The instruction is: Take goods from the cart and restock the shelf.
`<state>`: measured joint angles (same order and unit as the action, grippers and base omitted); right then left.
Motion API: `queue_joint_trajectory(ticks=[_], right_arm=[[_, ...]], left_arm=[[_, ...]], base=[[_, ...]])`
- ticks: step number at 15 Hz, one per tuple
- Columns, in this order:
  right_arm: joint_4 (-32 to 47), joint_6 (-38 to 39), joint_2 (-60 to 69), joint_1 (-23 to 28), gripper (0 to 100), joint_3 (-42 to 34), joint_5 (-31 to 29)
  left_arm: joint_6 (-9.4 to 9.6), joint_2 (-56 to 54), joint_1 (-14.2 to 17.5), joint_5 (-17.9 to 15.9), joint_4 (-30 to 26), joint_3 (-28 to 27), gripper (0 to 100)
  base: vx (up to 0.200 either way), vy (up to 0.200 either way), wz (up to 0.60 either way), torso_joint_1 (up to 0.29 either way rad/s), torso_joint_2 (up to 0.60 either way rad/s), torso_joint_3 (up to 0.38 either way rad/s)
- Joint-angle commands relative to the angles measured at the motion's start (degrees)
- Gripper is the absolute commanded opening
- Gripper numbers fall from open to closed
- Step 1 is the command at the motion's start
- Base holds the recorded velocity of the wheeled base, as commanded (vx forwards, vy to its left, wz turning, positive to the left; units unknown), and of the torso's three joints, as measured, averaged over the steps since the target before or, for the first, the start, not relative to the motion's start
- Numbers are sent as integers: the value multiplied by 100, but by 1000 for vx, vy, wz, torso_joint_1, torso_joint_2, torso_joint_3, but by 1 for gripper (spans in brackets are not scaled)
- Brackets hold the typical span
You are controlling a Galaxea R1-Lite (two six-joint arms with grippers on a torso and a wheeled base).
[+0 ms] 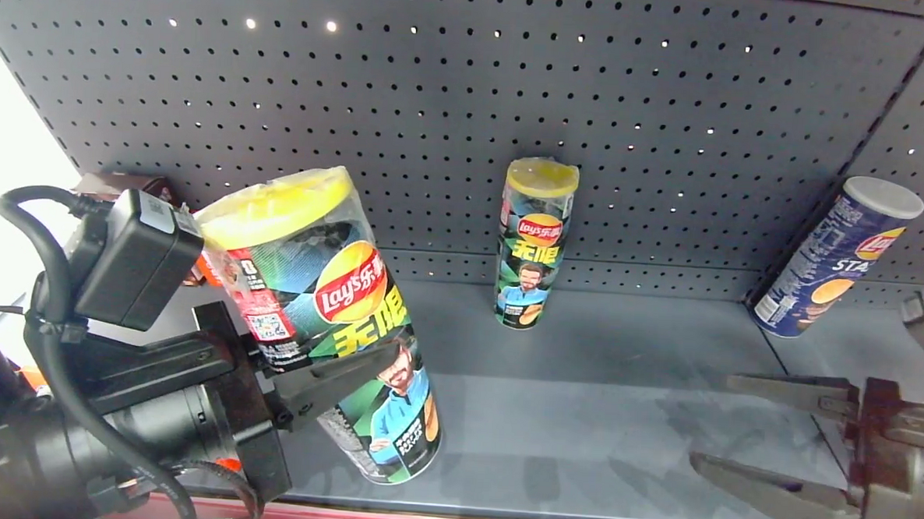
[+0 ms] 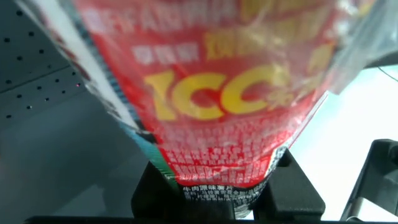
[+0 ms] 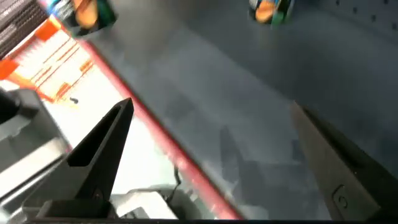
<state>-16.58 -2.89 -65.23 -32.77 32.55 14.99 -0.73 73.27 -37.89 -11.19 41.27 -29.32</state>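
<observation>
1. Up front, the left gripper [image 1: 340,367] is clamped on a yellow-lidded chip can [image 1: 327,308]. The can is tilted, its base down at the front-left edge of the shelf [image 1: 595,421]; I cannot tell whether it touches.
2. The right gripper [image 1: 712,420] hangs over the shelf's front right, jaws spread wide, nothing between them.
3. Further back, a second yellow-lidded can [image 1: 531,243] stands upright mid-shelf by the pegboard [image 1: 438,95].
4. Far right, a blue can [image 1: 832,256] stands upright.

Three chip cans: two green with yellow lids, the near can [image 1: 313,284] and the far can [image 1: 534,243], plus one blue can [image 1: 828,260]. One shelf [image 1: 619,422]. One brown box [image 1: 122,185]. Two end effectors, the left end effector [image 1: 349,348] and the right end effector [image 1: 712,420].
</observation>
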Motion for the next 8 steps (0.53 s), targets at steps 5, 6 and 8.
queue_joint_trajectory(ticks=[5,6,8], right_arm=[[-1471,-45,-2503,464,100,1482,584],[-1497,-54,-2705,473,100,1711,707],[-1770,-186,-3092,605,100,1966,1287]], left_arm=[[-208,21,18,-278,-4,5,0],[-208,30,80,-375,-4,5,0],[-208,30,194,-463,4,-4,0]], base=[[0,0,0,0,0,0],[0,0,0,0,0,0],[0,0,0,0,0,0]])
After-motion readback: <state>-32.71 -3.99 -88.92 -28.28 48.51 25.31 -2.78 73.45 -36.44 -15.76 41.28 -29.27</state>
